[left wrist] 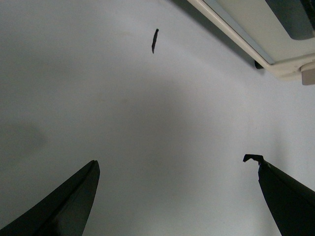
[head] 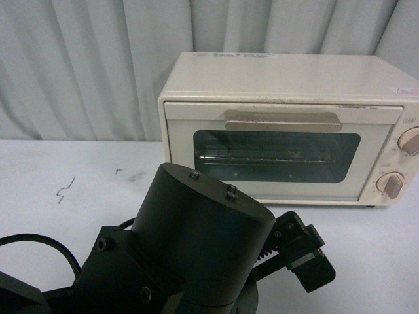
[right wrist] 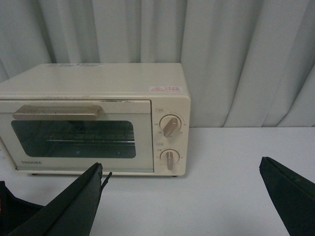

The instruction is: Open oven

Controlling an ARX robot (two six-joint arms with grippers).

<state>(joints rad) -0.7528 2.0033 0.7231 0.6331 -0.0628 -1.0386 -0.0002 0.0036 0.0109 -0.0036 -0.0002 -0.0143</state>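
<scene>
The TOSHIBA toaster oven (head: 288, 167) stands shut, bar handle (head: 283, 121) untouched. Left gripper (left wrist: 173, 162), seemingly low over the table (left wrist: 147, 113) by the oven's foot, and right gripper (right wrist: 180, 164) both gape wide, empty

Finished dark throughout, matte and near black. In the front view, a fat cylinder housing (head: 196, 235) with a flat top, studded with three small screws (head: 230, 192) near its rim. Below it, an angular bracket (head: 108, 268) fastened with socket-head bolts (head: 101, 244). A thin black cable (head: 39, 238) curving off one side; a fine-toothed strip (head: 263, 256) and a boxy black block (head: 313, 261) off the other. Left tool (left wrist: 172, 162): two dark tapered fingers (left wrist: 69, 206), one tipped with a small notch. Right tool (right wrist: 181, 164): the same dark tapered shape.
</scene>
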